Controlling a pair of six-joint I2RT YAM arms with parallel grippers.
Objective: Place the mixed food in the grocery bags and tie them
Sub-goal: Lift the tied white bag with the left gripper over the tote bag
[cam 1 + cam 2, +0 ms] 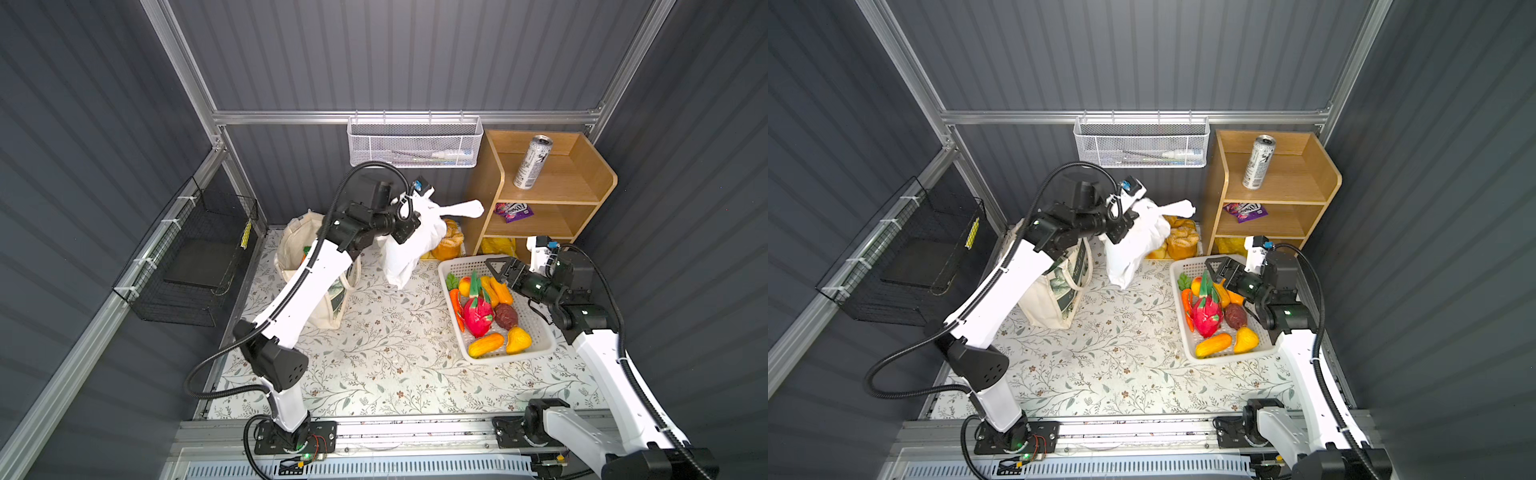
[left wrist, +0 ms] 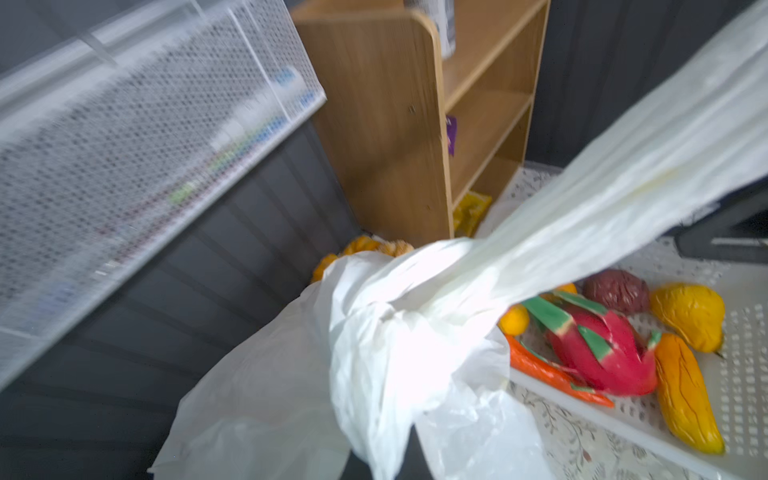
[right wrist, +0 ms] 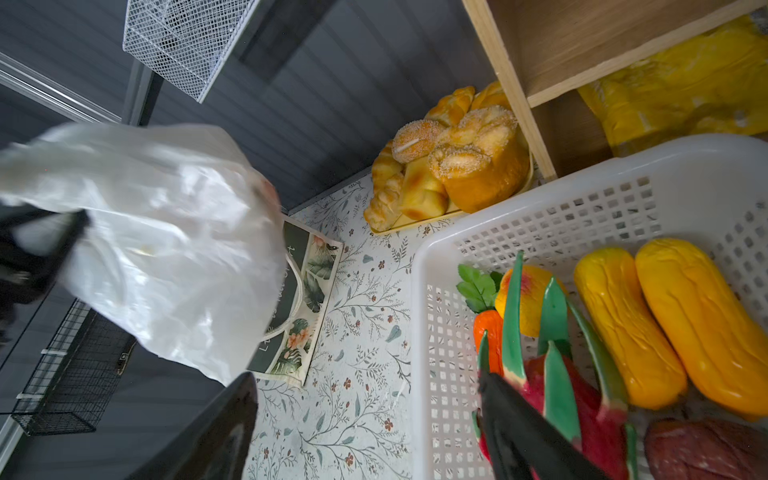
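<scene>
basket (image 1: 509, 359): white, perforated, on the right of the tabletop (image 1: 395, 345). It holds a pink dragon fruit (image 1: 478, 318), a carrot (image 1: 456, 305), a dark brown fruit (image 1: 505, 316) and several yellow-orange fruits.
tote (image 1: 328, 309): cream with a leaf print on its side, upright at the left rear of the tabletop and partly behind the left arm (image 1: 299, 291). Something orange and green shows in its mouth, too small to name.
bag (image 1: 401, 257): thin white plastic, knotted at the neck, hanging between tote and bread. Its contents are hidden. One loose end sticks out toward the shelf. I cannot tell whether its bottom touches the tabletop.
shelf (image 1: 598, 178): wooden, three levels, in the rear right corner. The can (image 1: 532, 162) stands upright on the top level, a purple packet (image 1: 513, 210) lies on the middle one and a yellow packet (image 1: 498, 246) on the lowest.
wall basket (image 1: 415, 143): white mesh, hung on the rear wall, with tube-like items lying in it.
rack (image 1: 187, 266): black wire, on the left wall, well apart from everything else.
bread (image 1: 451, 240): golden rolls against the rear wall, between bag and shelf. The bag covers part of them in both top views.
right arm (image 1: 602, 357): bent low over the basket. The right jaws are apart and hold nothing, above the basket's far end, pointing toward the bag.
left arm: reaches over the tote toward the rear. The left jaws are together, clamped on the bag's handle (image 2: 582, 199), which runs taut from the knot.
</scene>
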